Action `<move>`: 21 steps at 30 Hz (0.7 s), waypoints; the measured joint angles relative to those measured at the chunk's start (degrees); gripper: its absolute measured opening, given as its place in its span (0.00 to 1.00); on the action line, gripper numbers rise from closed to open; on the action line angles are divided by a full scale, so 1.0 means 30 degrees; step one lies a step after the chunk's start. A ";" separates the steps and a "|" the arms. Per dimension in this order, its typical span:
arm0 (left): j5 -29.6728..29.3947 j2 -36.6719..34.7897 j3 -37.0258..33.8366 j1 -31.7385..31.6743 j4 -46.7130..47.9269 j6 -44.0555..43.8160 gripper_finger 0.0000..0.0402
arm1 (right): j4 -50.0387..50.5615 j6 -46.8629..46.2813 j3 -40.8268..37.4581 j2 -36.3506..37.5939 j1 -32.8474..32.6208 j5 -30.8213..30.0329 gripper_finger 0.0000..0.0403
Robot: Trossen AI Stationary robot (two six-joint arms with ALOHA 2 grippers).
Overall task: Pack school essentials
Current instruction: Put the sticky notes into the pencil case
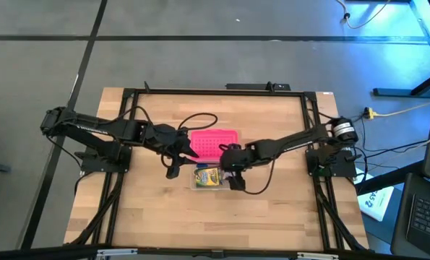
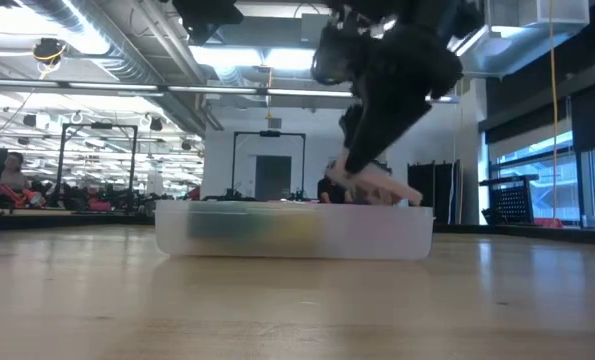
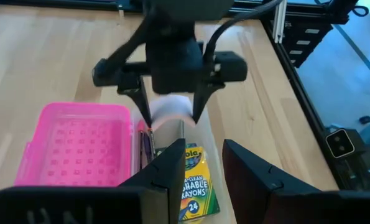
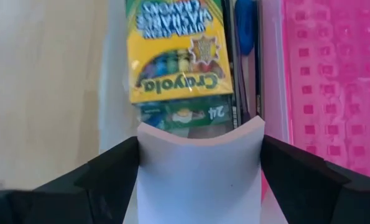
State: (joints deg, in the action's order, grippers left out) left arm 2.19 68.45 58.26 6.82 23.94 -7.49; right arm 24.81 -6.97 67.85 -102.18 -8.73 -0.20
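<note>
A clear plastic box (image 1: 194, 186) stands mid-table. In it lie a yellow-green crayon box (image 4: 175, 56) and several thin pens (image 4: 244, 37). My right gripper (image 4: 200, 149) hangs over one end of the box, shut on a pale pink square pad (image 4: 200, 180). In the low view the pad (image 2: 377, 190) sits just above the box rim (image 2: 297, 232). My left gripper (image 3: 203, 168) hovers on the box's left side (image 1: 175, 167), open, with nothing between its fingers. Scissors and eraser do not show. My right gripper pinches the pad by two opposite edges (image 4: 144, 168), one finger on each. The fingers (image 3: 200, 106) slant steeply down from the table's right. The pad bows between them and hangs tilted over the box's end. Whether its lower edge touches the box I cannot tell.
The bright pink dotted lid (image 1: 215, 141) lies flat right behind the clear box, touching its long side. My left arm's black cable (image 1: 193, 119) loops in the air above the table. Black frame rails (image 1: 308, 144) run along the table's sides. Bare wood (image 1: 215, 224) lies toward the near edge.
</note>
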 joint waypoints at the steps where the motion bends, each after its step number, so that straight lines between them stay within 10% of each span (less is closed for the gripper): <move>1: -0.0016 0.0000 0.0000 0.0027 -0.0004 0.0031 0.25 | 0.0003 0.0055 0.0000 -0.0167 -0.0010 -0.0019 0.80; 21: -0.0005 0.0000 0.0000 0.0046 0.0019 0.0169 0.25 | -0.0859 -0.0587 -0.0007 -0.0770 -0.0029 0.0264 0.80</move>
State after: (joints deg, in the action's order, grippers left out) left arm 2.17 68.45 58.26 6.96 24.00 -6.98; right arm 22.23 -8.73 67.83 -104.49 -8.82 0.59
